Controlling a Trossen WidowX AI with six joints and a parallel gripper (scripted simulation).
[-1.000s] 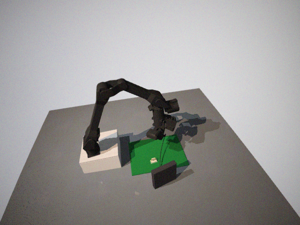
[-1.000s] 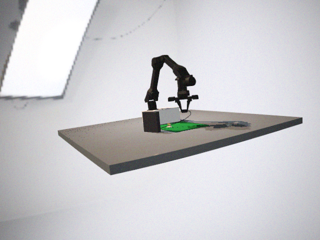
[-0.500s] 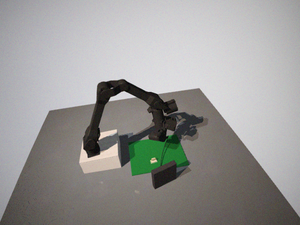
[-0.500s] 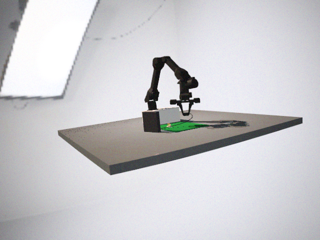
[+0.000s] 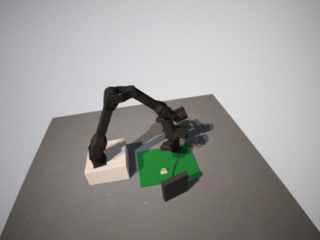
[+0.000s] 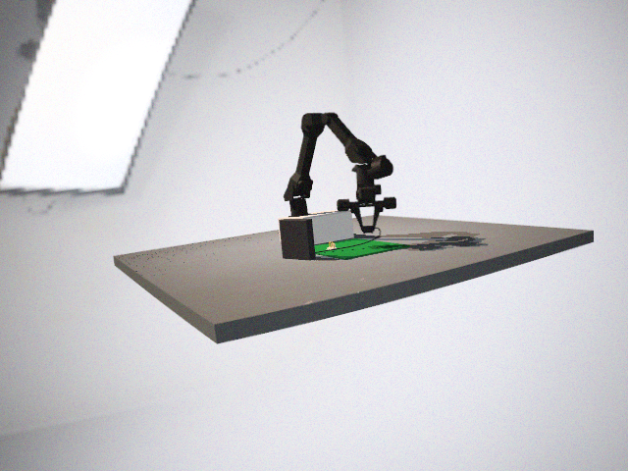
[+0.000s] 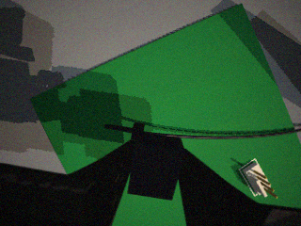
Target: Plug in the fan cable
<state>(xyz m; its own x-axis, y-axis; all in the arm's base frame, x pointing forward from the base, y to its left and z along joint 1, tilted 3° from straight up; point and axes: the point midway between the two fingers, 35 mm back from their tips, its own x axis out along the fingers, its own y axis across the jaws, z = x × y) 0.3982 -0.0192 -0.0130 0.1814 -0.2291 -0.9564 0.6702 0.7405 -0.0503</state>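
Observation:
The green board (image 5: 149,160) (image 6: 354,250) (image 7: 198,75) lies flat on the table. The pale four-pin header (image 5: 163,171) (image 6: 331,246) (image 7: 254,175) stands on it, with its pins visible and no plug on it. My gripper (image 5: 176,151) (image 6: 368,231) (image 7: 156,150) is shut on the fan plug, above the board's far part and away from the header, which is to the lower right of the fingers in the wrist view. The plug is dark and hard to tell from the fingers. The thin black cable (image 6: 379,234) (image 7: 235,137) loops from the fingertips towards the fan.
The dark fan block (image 5: 175,186) (image 6: 296,238) stands upright at the board's near edge, close to the header. The pale box (image 5: 108,174) (image 6: 332,225) under the arm's base is left of the board in the top view. Arm shadows fall across the board's far corner.

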